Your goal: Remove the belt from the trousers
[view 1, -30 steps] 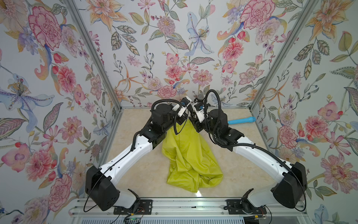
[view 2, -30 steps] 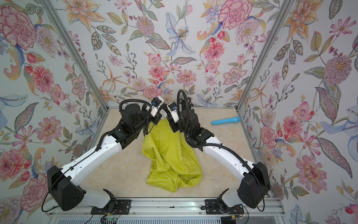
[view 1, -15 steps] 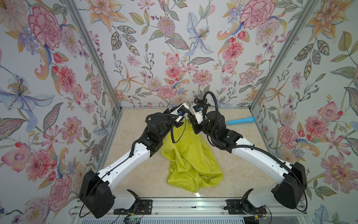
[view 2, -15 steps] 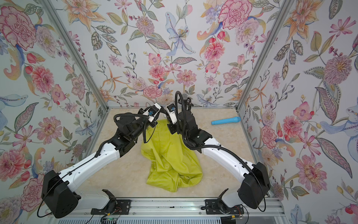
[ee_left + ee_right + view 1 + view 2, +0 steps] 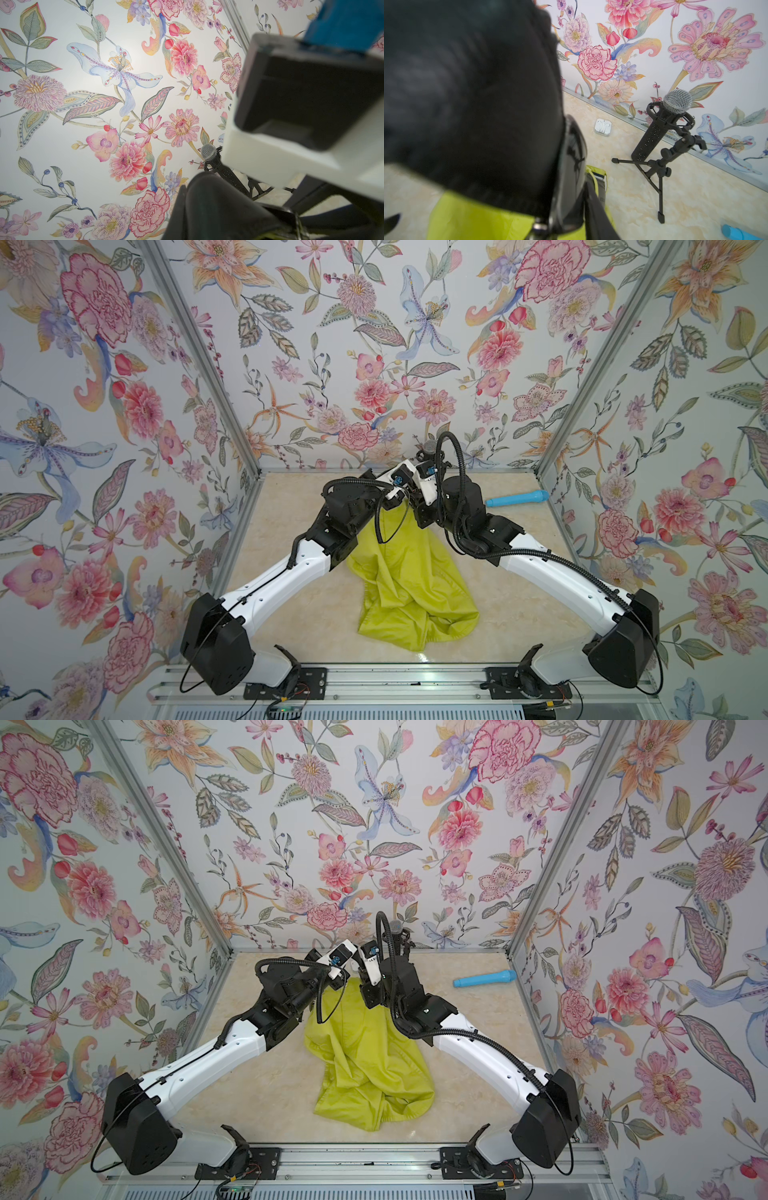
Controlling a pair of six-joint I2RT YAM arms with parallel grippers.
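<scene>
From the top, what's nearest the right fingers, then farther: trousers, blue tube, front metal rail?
1. Trousers: right at them, mid-table.
2. Blue tube: off right, by the side wall.
3. Metal rail: front edge, farthest.

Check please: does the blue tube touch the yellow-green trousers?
Apart. In a top view, bare table shows between the blue tube and the trousers.

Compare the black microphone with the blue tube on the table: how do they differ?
The microphone is black with a mesh head; the tube is plain light blue. The microphone leans upward in a stand; the tube lies flat on the table. Both are long and round.
</scene>
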